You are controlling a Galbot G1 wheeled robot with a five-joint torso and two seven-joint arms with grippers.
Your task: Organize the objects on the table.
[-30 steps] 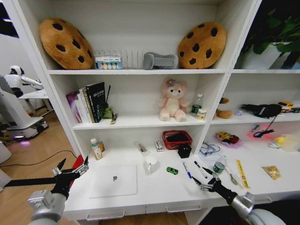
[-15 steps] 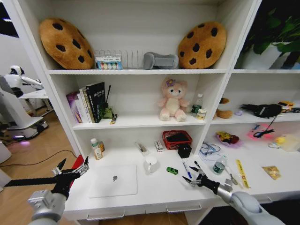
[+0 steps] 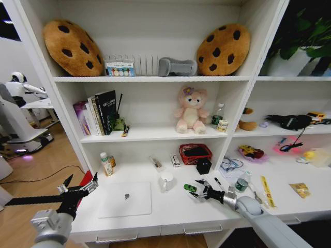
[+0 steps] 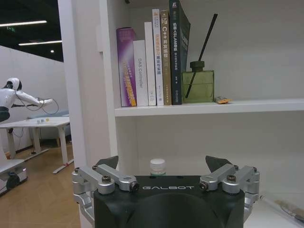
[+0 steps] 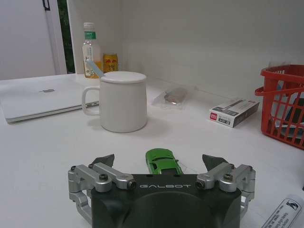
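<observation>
Toy car [image 5: 163, 163] half hidden behind open right hand [image 5: 161, 164], table [image 5: 42, 152]

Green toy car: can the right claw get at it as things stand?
Probably yes. The right claw is open with the green toy car between its fingers, nothing between them. The white mug stands farther off on the table.

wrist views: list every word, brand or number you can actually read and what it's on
"GALBOT": on the left hand's black housing.
"GALBOT": on the right hand's black housing, just in front of the green toy car.
"DAS Controller": spine of the white book.
Apple logo, no words: silver laptop lid.
Too small or blurred: the other book spines, bottle label, small can, white-and-red box, pen print.
</observation>
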